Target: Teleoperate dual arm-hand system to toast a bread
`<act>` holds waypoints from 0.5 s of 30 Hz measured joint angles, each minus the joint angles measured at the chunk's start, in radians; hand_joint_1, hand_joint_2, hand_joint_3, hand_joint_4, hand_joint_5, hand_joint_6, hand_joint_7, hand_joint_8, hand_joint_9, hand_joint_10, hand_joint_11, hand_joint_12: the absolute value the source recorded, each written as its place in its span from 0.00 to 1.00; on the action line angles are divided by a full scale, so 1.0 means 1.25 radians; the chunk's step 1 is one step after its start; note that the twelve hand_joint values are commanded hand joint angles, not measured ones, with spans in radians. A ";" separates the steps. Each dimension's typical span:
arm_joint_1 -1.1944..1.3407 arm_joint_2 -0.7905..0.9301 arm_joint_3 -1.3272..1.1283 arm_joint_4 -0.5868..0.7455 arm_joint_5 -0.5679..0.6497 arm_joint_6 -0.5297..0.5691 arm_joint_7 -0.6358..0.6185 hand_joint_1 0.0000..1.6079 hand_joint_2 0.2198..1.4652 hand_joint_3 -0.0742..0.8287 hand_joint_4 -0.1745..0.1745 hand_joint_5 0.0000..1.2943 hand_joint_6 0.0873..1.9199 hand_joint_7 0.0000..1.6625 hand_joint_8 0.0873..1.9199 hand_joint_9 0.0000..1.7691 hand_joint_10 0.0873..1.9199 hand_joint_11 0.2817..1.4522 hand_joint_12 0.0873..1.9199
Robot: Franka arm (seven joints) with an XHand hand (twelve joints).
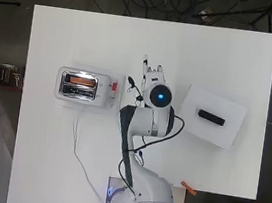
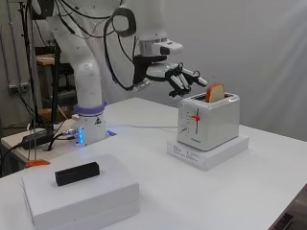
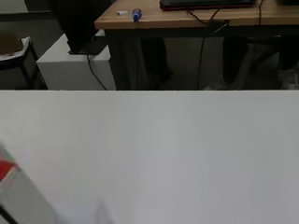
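My hand (image 2: 178, 79) hangs in the air just beside the white toaster (image 2: 209, 122), level with its top and touching nothing, one finger pointing out straight and the others curled under, with nothing held between them. A slice of bread (image 2: 215, 92) stands upright in one slot of the toaster, its rounded crust rising above the top; in the overhead view the bread (image 1: 82, 81) fills the slot farther from my base while the other slot lies dark. The red lever (image 2: 195, 117) sits on the end face that is turned toward my hand. The toaster rests on a flat white box (image 2: 209, 152) on the white table (image 2: 268, 182), and its thin white cord (image 1: 79, 160) trails across the tabletop toward my base. On the other side of my arm, well apart from the toaster, a small black block (image 2: 77, 173) lies on top of a second flat white box (image 2: 81, 194). A small orange object (image 1: 188, 188) lies at the table's edge near my base. My wrist camera looks across bare tabletop, with one corner of the toaster and a sliver of its red lever (image 3: 5, 169) just at the edge, and a wooden desk (image 3: 187, 18) in the room beyond the table.
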 joint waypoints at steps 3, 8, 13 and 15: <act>0.252 -0.055 -0.223 -0.006 -0.029 0.008 0.017 0.16 0.74 0.08 0.14 0.21 0.00 0.59 0.78 0.65 0.92 0.39 1.00; 0.517 -0.118 -0.459 -0.018 -0.059 0.025 0.032 0.15 0.74 0.08 0.13 0.21 0.00 0.64 0.84 0.71 0.97 0.50 1.00; 0.535 -0.136 -0.502 -0.022 -0.064 0.033 0.036 0.16 0.72 0.08 0.10 0.19 0.00 0.66 0.98 0.76 1.00 0.62 1.00; 0.544 -0.144 -0.521 -0.021 -0.069 0.035 0.036 0.15 0.71 0.08 0.07 0.20 0.00 0.69 1.00 0.80 1.00 0.67 1.00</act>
